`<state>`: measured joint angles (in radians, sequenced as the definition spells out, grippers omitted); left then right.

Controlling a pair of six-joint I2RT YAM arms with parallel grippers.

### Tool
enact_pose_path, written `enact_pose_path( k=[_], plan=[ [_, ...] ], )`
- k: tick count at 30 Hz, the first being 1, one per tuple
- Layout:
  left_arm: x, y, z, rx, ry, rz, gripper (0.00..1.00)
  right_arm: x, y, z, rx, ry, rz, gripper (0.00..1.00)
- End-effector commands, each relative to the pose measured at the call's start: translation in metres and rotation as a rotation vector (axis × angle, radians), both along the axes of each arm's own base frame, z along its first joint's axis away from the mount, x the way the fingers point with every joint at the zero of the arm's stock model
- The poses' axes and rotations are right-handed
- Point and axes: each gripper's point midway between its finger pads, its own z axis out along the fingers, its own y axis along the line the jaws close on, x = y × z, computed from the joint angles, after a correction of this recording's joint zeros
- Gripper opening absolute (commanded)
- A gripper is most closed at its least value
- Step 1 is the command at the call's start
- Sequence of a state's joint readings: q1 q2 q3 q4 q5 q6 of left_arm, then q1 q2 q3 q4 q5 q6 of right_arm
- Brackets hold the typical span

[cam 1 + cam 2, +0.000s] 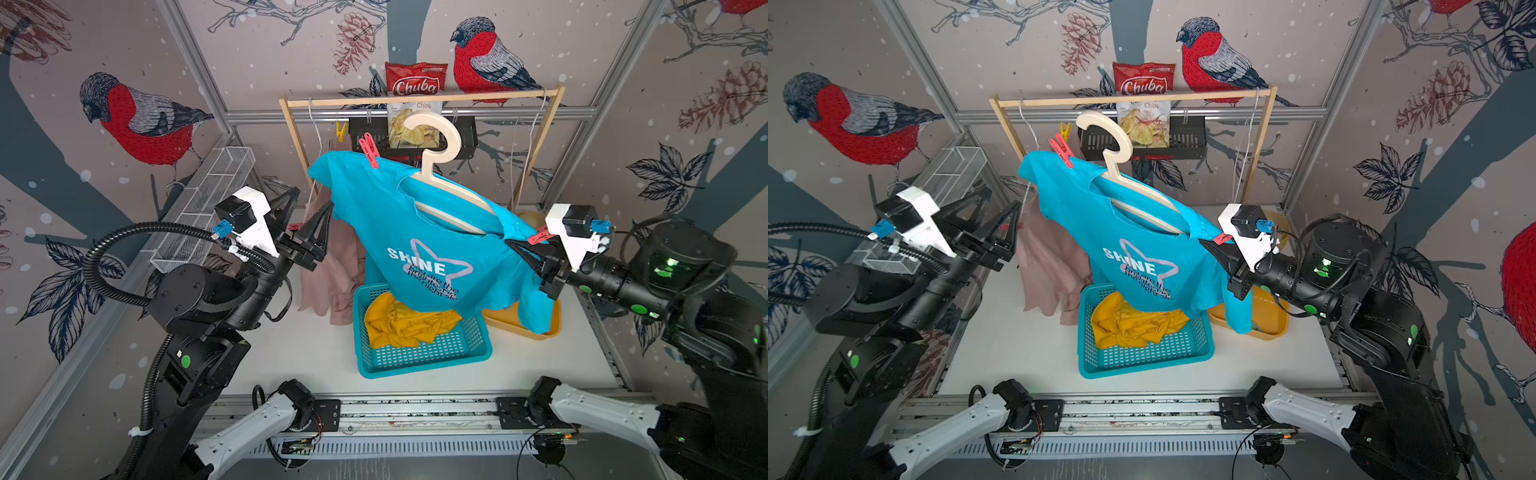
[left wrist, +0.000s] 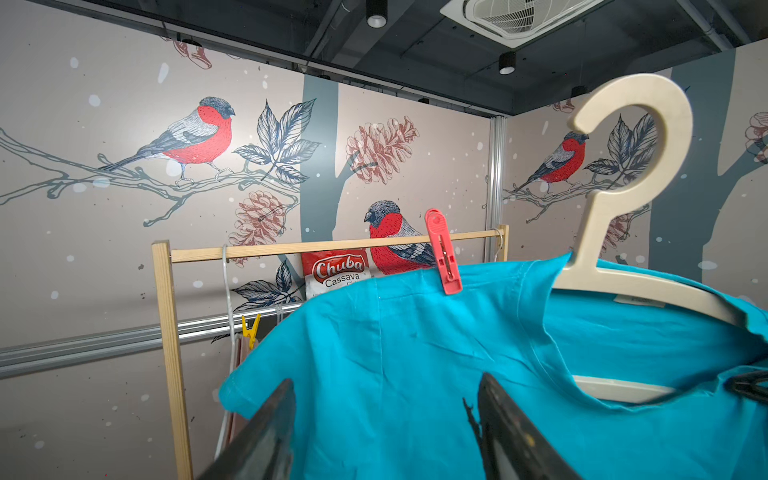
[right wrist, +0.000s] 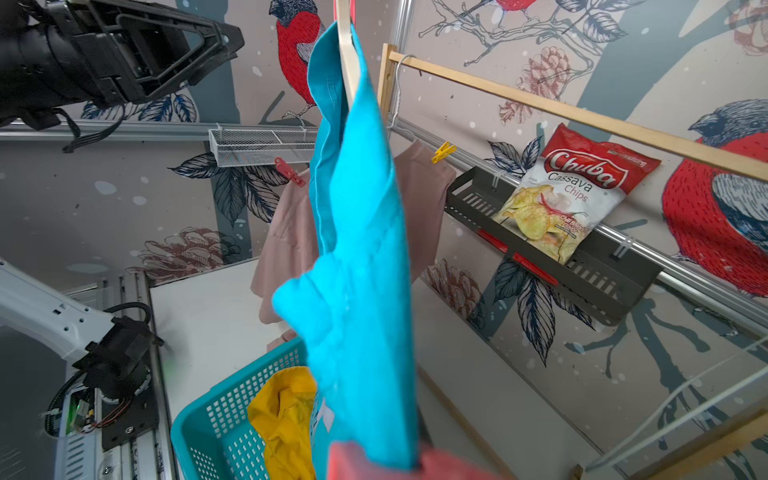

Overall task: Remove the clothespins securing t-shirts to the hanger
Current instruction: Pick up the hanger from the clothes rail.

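Observation:
A teal t-shirt (image 1: 432,249) (image 1: 1133,241) (image 2: 415,374) (image 3: 357,232) hangs on a cream hanger (image 1: 440,141) (image 2: 623,174), held tilted in the air, off the rack. My right gripper (image 1: 509,242) (image 1: 1203,242) is shut on its lower shoulder end, beside a red clothespin (image 1: 539,235) (image 1: 1223,238). Another red clothespin (image 1: 369,149) (image 2: 444,257) pins the raised shoulder. My left gripper (image 1: 314,196) (image 2: 386,378) is open, its fingers facing the teal sleeve. A pink t-shirt (image 1: 328,266) (image 3: 286,232) hangs behind with a yellow clothespin (image 1: 341,131) (image 3: 443,152) and a red clothespin (image 3: 289,171). A yellow t-shirt (image 1: 407,324) lies crumpled.
The yellow shirt lies in a teal basket (image 1: 424,361) on the white table, with an orange tray (image 1: 523,328) to its right. A wooden rack (image 1: 415,101) stands behind, before a black shelf (image 1: 467,137) holding a chips bag (image 1: 415,79). A wire basket (image 1: 208,208) hangs on the left wall.

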<state>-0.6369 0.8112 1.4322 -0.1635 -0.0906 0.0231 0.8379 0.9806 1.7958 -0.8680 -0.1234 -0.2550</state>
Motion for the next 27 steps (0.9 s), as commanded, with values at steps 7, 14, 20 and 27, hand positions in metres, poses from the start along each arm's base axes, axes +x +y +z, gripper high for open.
enact_pose_path(
  k=[7, 14, 20, 27],
  plan=[
    [0.021, -0.057, 0.015, 0.044, -0.022, -0.192, 0.68, 0.003, 0.021, -0.010, 0.060, 0.059, 0.061, 0.00],
    [0.043, -0.096, -0.007, 0.076, 0.019, -0.305, 0.67, 0.011, 0.028, -0.040, 0.104, 0.137, 0.042, 0.00],
    [0.063, -0.118, -0.039, 0.102, 0.103, -0.349, 0.67, 0.023, 0.037, -0.073, 0.071, 0.207, 0.017, 0.00],
    [0.072, -0.124, -0.061, 0.120, 0.157, -0.344, 0.66, 0.033, 0.043, -0.089, 0.052, 0.235, -0.008, 0.00]
  ],
)
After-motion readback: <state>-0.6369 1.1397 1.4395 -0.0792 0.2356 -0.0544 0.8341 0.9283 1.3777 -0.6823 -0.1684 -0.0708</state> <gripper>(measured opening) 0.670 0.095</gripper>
